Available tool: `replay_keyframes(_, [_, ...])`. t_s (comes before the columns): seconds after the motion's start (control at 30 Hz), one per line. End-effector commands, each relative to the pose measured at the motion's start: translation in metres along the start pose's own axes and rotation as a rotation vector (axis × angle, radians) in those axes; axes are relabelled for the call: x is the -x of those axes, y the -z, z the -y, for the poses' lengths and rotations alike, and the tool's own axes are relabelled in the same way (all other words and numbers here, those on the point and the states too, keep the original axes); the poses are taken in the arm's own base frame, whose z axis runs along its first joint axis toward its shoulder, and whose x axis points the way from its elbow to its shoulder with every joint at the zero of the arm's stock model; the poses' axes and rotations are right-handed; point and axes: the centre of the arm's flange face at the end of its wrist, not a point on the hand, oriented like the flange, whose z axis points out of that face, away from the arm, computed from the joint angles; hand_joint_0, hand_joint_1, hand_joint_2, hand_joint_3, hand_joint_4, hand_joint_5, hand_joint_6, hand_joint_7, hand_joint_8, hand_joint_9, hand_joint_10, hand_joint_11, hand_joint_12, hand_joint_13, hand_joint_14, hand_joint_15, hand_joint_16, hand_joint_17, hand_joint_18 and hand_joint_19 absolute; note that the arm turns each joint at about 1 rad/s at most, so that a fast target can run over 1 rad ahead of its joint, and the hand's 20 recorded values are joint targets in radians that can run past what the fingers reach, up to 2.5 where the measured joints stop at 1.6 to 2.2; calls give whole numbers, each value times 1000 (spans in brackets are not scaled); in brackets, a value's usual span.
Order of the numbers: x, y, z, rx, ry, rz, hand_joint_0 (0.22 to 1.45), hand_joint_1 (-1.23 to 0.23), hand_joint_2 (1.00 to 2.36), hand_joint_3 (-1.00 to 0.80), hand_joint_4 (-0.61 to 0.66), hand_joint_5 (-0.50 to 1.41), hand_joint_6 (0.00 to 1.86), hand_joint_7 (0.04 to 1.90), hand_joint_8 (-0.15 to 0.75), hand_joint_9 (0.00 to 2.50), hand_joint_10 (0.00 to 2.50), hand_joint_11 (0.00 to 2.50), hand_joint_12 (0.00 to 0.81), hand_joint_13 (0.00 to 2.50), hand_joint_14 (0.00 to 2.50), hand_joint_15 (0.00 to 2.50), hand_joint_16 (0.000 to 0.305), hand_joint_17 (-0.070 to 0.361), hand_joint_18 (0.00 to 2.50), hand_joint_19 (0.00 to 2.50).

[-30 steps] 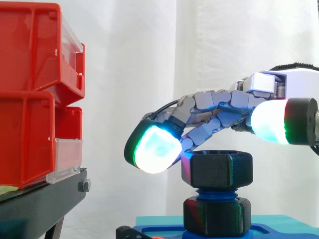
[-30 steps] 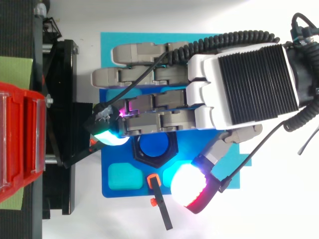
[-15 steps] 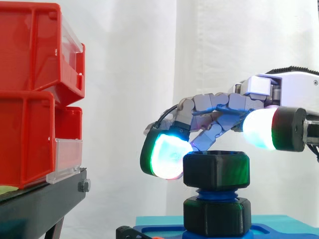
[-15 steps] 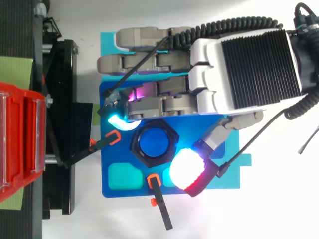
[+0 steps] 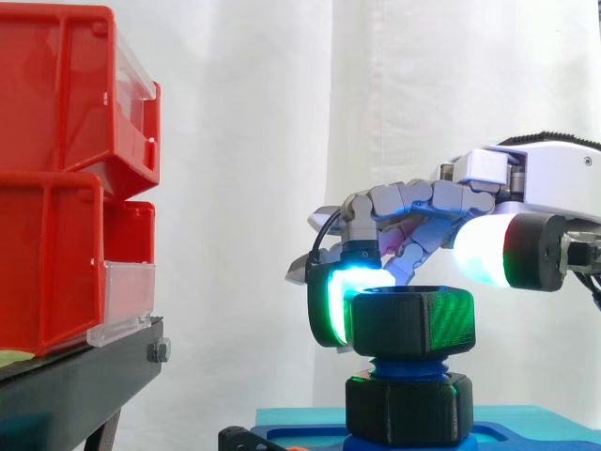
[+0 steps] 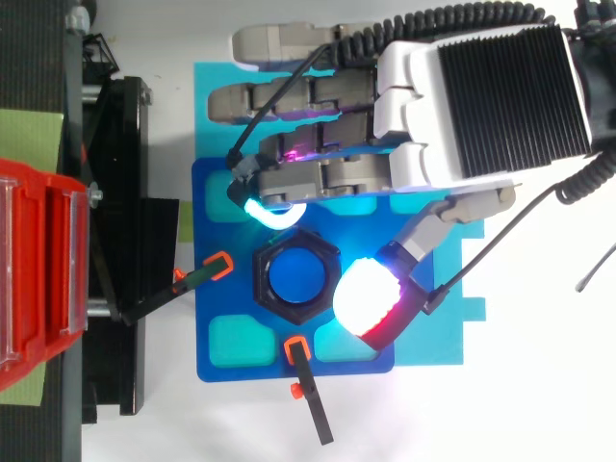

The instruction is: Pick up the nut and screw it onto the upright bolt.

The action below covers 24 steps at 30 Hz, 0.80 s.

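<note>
Pushing the black nut's side with a curled finger, thumb clear of it, the hand [image 6: 481,96] turns it atop the upright blue bolt [image 6: 295,277], near red bins [image 5: 66,169].

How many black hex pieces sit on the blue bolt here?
2. The upper nut sits on the thread of the bolt; the lower hex piece is at its base, directly underneath.

White table [image 6: 539,404], bearing teal mat [image 6: 428,348], black stand [image 6: 125,192]
</note>
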Motion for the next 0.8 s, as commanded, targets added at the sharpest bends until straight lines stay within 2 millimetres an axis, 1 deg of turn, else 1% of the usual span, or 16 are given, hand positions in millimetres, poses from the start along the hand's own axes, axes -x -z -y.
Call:
replay_keyframes(0.0, [2, 0, 1, 14, 5, 12, 511, -208, 1000, -500, 136, 64, 501, 1413, 157, 895, 0, 0, 192, 452, 0, 0, 15, 34, 31, 0])
replay_keyframes(0.2, [3, 1, 4, 17, 6, 16, 501, -157, 1000, -500, 157, 54, 503, 1325, 152, 897, 0, 0, 201, 411, 0, 0, 18, 41, 0, 0])
replay_keyframes(0.27, [4, 0, 5, 16, 8, 21, 499, -146, 1000, -500, 164, 36, 504, 1231, 154, 888, 0, 0, 208, 395, 0, 0, 19, 43, 0, 0])
replay_keyframes(0.33, [7, -1, 6, 15, 10, 29, 497, -133, 1000, -500, 221, 6, 505, 1081, 167, 859, 0, 0, 222, 366, 0, 0, 22, 49, 0, 0])
replay_keyframes(0.4, [10, -2, 7, 15, 12, 37, 495, -131, 1000, -500, 239, -10, 505, 1011, 169, 829, 0, 0, 230, 342, 0, 0, 24, 53, 0, 0])
replay_keyframes(0.47, [13, -5, 7, 23, 16, 44, 492, -130, 1000, -500, 233, -30, 504, 902, 167, 772, 0, 0, 244, 287, 0, 0, 25, 56, 0, 0])
replay_keyframes(0.57, [17, -6, 10, 16, 9, 57, 491, -128, 1000, -500, 218, -52, 503, 799, 172, 743, 0, 0, 254, 259, 0, 0, 26, 58, 0, 0])
replay_keyframes(0.63, [18, -8, 10, 17, 4, 74, 490, -128, 1000, -500, 206, -63, 503, 751, 170, 734, 0, 0, 257, 252, 0, 0, 26, 60, 0, 0])
replay_keyframes(0.77, [20, -13, 4, 20, 6, 98, 488, -127, 1000, -500, 203, -71, 502, 719, 171, 714, 0, 0, 260, 246, 0, 0, 27, 61, 0, 0])
